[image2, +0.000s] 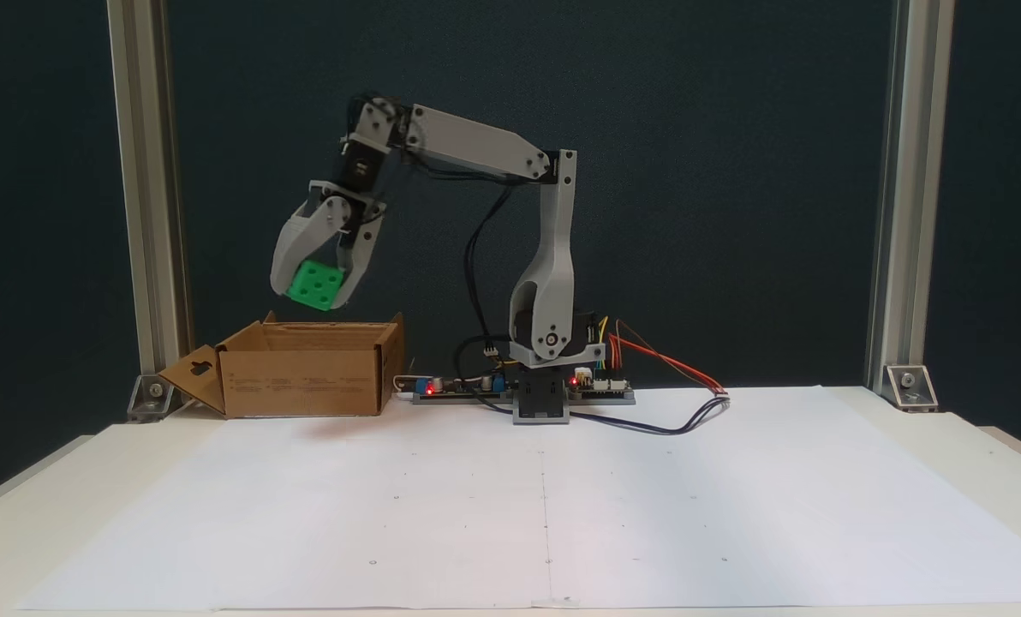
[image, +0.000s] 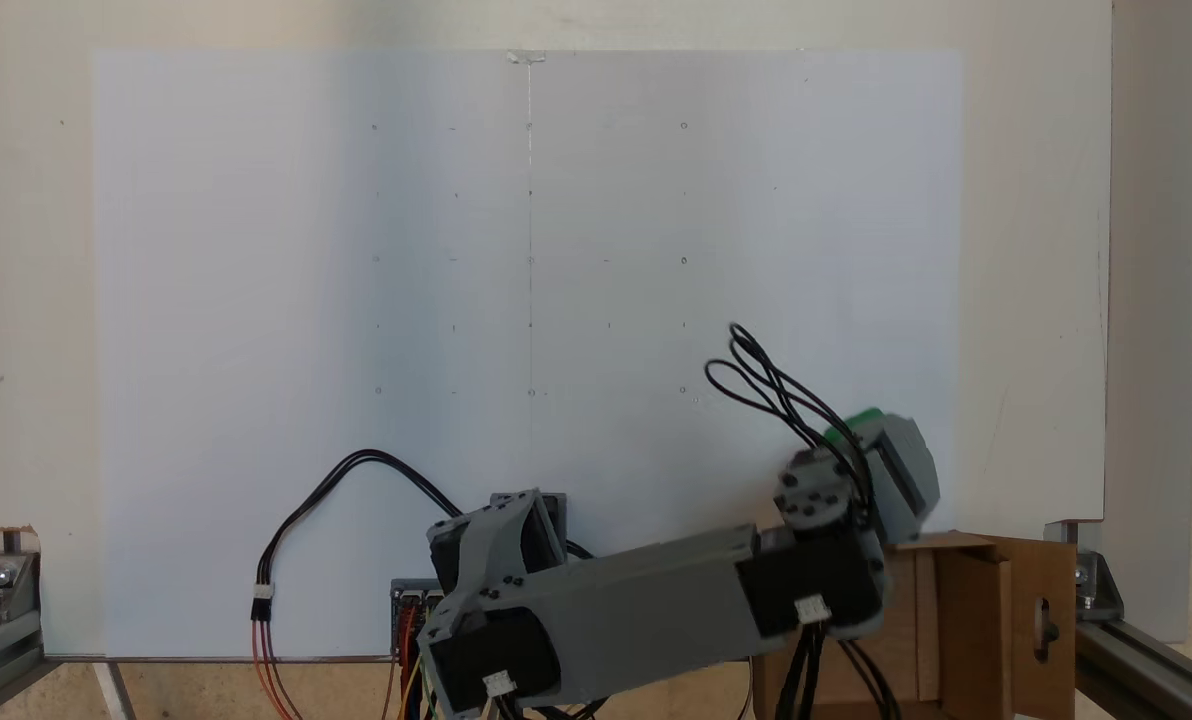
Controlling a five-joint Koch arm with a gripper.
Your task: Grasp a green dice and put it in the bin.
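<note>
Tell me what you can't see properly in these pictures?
- Green dice: from above, the gripper covers all but a green sliver.
- Inside of the bin: from the front its wall hides it; from above the arm and the bottom edge do.
- Dice pips: hidden from above.

Only a green sliver of the green dice (image: 864, 418) peeking past the blurred gripper (image: 901, 470) from above. Bin (image: 996, 610) cut off at the bottom edge, half covered by the arm (image: 636, 620). Bin's inside hidden from the side.
</note>
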